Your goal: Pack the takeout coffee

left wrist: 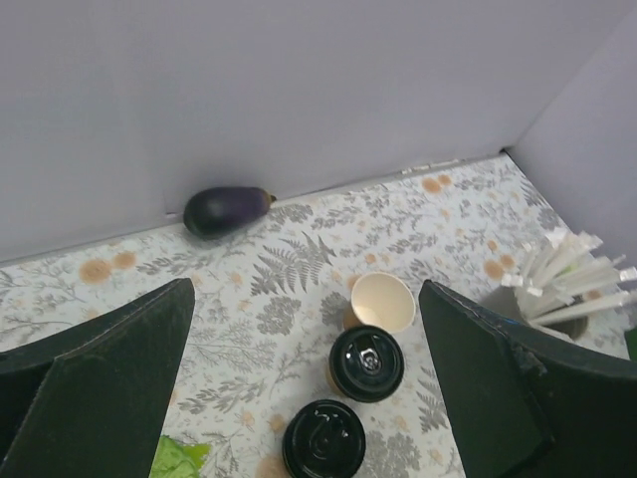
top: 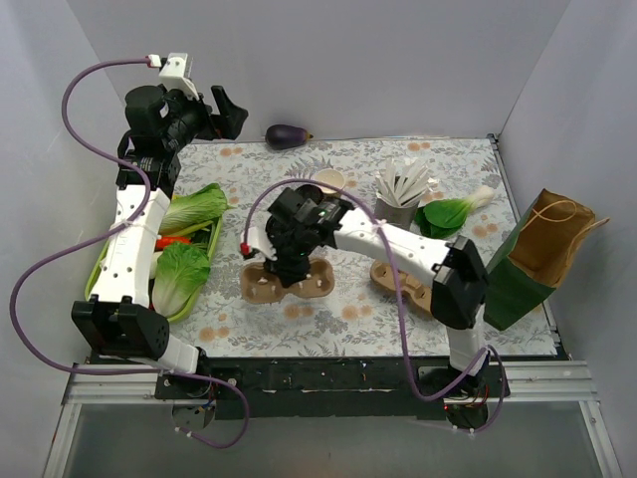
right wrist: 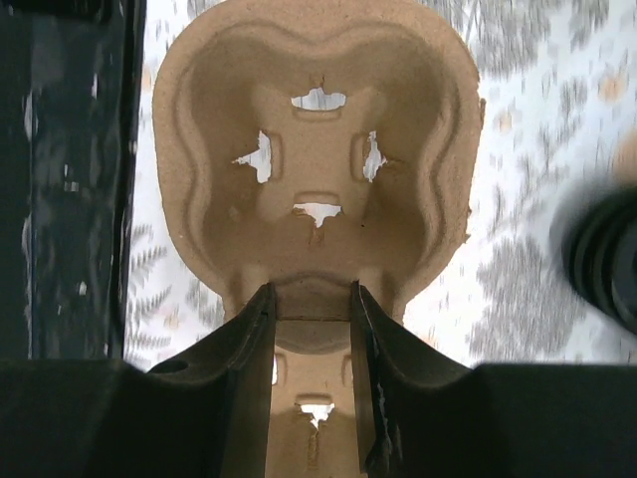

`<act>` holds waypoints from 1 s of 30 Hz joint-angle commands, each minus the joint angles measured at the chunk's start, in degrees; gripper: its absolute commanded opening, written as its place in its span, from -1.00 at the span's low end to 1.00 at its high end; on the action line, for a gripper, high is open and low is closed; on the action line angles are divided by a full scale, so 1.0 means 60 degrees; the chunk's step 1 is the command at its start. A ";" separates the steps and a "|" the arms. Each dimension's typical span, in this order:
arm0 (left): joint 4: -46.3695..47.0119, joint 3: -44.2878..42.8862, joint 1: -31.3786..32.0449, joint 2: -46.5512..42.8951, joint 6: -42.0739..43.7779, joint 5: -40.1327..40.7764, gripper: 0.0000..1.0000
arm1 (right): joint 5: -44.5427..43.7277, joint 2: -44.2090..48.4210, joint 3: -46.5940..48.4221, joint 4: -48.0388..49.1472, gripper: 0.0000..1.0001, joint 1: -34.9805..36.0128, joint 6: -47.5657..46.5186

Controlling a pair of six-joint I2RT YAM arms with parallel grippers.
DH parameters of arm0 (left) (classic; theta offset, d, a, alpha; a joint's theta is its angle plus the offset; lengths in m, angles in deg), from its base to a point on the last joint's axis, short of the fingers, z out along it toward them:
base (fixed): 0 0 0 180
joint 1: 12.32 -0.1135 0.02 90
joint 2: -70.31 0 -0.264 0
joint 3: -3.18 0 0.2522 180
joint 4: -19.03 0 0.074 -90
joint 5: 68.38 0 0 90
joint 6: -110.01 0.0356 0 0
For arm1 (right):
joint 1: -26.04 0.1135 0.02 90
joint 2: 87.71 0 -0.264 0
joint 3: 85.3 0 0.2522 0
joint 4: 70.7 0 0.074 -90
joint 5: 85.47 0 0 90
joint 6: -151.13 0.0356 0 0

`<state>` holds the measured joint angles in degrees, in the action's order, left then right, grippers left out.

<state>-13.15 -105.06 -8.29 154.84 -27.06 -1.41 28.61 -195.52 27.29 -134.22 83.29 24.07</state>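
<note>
Fingers [right wrist: 249,368] of right gripper [right wrist: 313,294] clamped on carrier [right wrist: 318,189] ridge; left gripper [left wrist: 307,299] agape, takeout coffee [left wrist: 366,363] beyond.

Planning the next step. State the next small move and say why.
Probably set the carrier down on the table with the right claw and let go. The left claw hangs open well away from the cups, and the right claw is shut on the middle ridge of the carrier, which it holds over the table with its pockets empty.
</note>
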 commanded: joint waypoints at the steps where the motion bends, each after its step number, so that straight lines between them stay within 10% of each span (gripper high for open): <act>1: 0.0037 -0.0440 -0.0071 -0.0363 0.0330 0.1318 0.96 | -0.0334 -0.1204 0.1572 0.0939 -0.97 0.1164 0.1397; 11: 0.0081 -0.0046 -0.0086 -0.0832 0.0521 0.1289 0.96 | -0.0028 -0.2597 0.1693 0.1291 -0.94 0.1912 0.3099; 17: 0.0066 0.0160 -0.0086 -0.0993 0.0360 0.0880 0.96 | 0.0294 -0.2921 0.1708 0.1247 0.05 0.2191 0.3086; 23: 0.0066 0.0145 -0.0086 -0.1081 0.0184 0.0250 0.96 | 0.0176 -0.1356 0.0802 0.0619 0.49 0.1987 0.1973; 30: -0.0036 0.0467 -0.0086 -0.1388 0.0564 -0.0761 0.96 | -0.0276 0.2302 -0.2653 -0.0317 0.35 0.0013 0.1432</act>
<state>-12.71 -103.66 -8.47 150.05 -25.16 -1.26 28.74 -194.39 19.62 -129.93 90.70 36.42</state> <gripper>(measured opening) 0.981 0.709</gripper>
